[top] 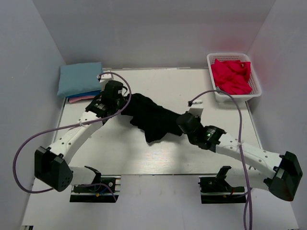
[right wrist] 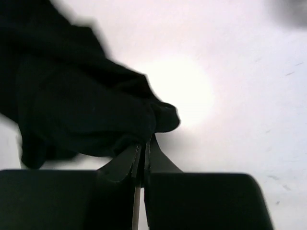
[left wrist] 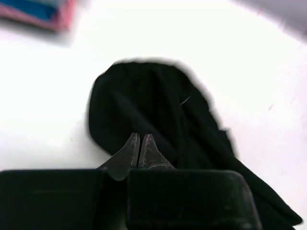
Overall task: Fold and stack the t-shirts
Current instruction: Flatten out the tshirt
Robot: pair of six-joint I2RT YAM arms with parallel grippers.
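Note:
The large black t-shirt (top: 152,119) lies bunched in a long band across the middle of the table, stretched between my two grippers. My left gripper (top: 128,101) sits at its far left end. In the left wrist view its jaws are together (left wrist: 140,136) over the black cloth (left wrist: 153,100), pinching it. My right gripper (top: 178,120) is at the shirt's right end, shut (right wrist: 145,143) on a fold of the black cloth (right wrist: 72,105). A folded light blue t-shirt (top: 80,79) rests on a darker blue one, with a pink one (top: 82,99) beneath, at the back left. A bright red t-shirt (top: 231,75) lies crumpled in the basket.
The white lattice basket (top: 254,91) stands at the back right corner. Purple cables loop from both arms over the table's sides. White walls close in the left, back and right. The folded stack's edge (left wrist: 43,14) shows at the top left of the left wrist view.

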